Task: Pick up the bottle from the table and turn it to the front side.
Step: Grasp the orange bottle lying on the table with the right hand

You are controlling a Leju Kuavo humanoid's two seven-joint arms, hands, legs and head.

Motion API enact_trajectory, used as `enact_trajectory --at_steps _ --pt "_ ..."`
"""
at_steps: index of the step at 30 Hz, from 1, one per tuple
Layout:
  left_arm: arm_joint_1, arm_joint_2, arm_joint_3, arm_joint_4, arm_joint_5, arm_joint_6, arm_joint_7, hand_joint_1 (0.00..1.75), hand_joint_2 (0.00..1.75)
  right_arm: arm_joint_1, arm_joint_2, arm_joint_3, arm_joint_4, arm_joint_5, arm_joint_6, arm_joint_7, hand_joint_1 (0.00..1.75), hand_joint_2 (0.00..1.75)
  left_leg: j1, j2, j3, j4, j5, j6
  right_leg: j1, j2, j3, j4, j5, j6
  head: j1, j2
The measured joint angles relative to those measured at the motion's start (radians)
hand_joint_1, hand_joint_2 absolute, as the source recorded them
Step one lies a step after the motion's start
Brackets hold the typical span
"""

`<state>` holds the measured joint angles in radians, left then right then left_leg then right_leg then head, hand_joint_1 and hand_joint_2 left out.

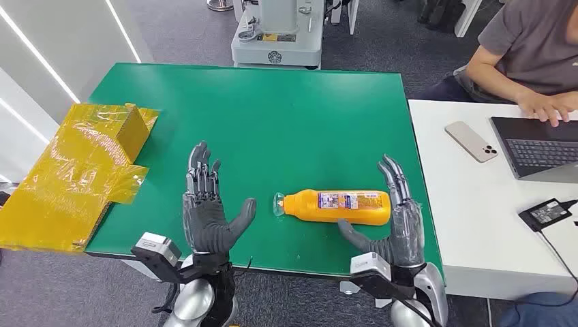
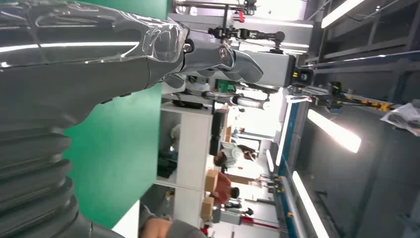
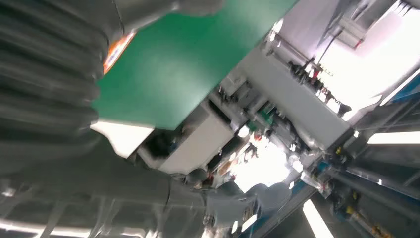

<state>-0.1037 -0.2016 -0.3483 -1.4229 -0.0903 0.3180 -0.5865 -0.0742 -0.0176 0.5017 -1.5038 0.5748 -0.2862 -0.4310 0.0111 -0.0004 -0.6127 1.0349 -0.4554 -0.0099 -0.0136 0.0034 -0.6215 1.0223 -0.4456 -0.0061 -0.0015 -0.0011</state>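
Observation:
An orange bottle (image 1: 339, 207) with a printed label and a clear cap lies on its side on the green table (image 1: 272, 122), cap pointing toward my left hand. My right hand (image 1: 399, 221) is open at the bottle's base end, its thumb just below the bottle and its fingers beside the base; I cannot tell whether it touches. My left hand (image 1: 208, 208) is open, fingers spread and upright, a short way from the cap. A sliver of the bottle's orange label (image 3: 119, 47) shows past the right hand in the right wrist view.
Crumpled yellow packaging (image 1: 75, 170) lies on the table's left edge. A white desk (image 1: 470, 204) adjoins on the right with a phone (image 1: 471, 141), a laptop (image 1: 538, 146) and a charger (image 1: 546, 213). A person (image 1: 525, 54) types there. A grey machine base (image 1: 276, 34) stands behind the table.

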Motion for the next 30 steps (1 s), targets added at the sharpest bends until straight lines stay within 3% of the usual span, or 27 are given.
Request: enact_trajectory --at_steps 4,9,13,19,25,30 --pt "-0.042 0.007 -0.014 0.036 0.030 -0.004 -0.017 0.00 1.75 -0.028 -0.035 -0.007 0.013 0.078 0.057 0.030 0.00 1.75 0.000 0.000 0.000 0.000 0.000 0.000 0.000 0.000 0.000 0.000 0.000 0.000 0.000 0.000" --pt "-0.078 0.018 -0.030 0.078 0.053 -0.009 -0.031 0.00 1.75 -0.136 -0.116 -0.015 0.082 0.126 0.188 0.068 0.00 1.75 0.000 0.000 0.000 0.000 0.000 0.000 0.000 0.000 0.000 0.000 0.001 0.000 0.000 0.000" --pt "-0.080 0.024 -0.035 0.089 0.051 -0.019 -0.032 0.00 1.75 -0.257 -0.191 -0.011 0.174 0.118 0.304 0.077 0.00 1.75 0.000 0.000 0.000 0.001 0.000 0.000 0.000 0.000 0.000 0.000 0.001 0.000 0.000 0.000" --pt "-0.084 0.029 -0.036 0.095 0.046 -0.036 -0.028 0.00 1.75 -0.513 -0.280 0.058 0.374 0.045 0.544 0.073 0.00 1.75 0.000 0.000 0.000 0.002 0.001 0.001 -0.001 0.000 0.000 0.000 0.002 0.001 0.000 0.000" --pt "-0.089 0.033 -0.047 0.099 0.045 -0.040 -0.012 0.00 1.75 -0.762 -0.308 0.206 0.573 -0.058 0.801 0.081 0.00 1.75 0.000 0.000 0.000 0.002 0.001 0.001 -0.001 0.000 0.000 0.001 0.002 0.001 0.000 0.000" --pt "-0.087 0.039 -0.053 0.099 0.045 -0.035 -0.010 0.00 1.75 -0.893 -0.287 0.337 0.706 -0.130 0.843 0.078 0.00 1.75 0.000 -0.001 -0.001 0.001 0.001 0.001 0.000 -0.001 0.001 0.001 0.002 0.001 0.000 0.000"
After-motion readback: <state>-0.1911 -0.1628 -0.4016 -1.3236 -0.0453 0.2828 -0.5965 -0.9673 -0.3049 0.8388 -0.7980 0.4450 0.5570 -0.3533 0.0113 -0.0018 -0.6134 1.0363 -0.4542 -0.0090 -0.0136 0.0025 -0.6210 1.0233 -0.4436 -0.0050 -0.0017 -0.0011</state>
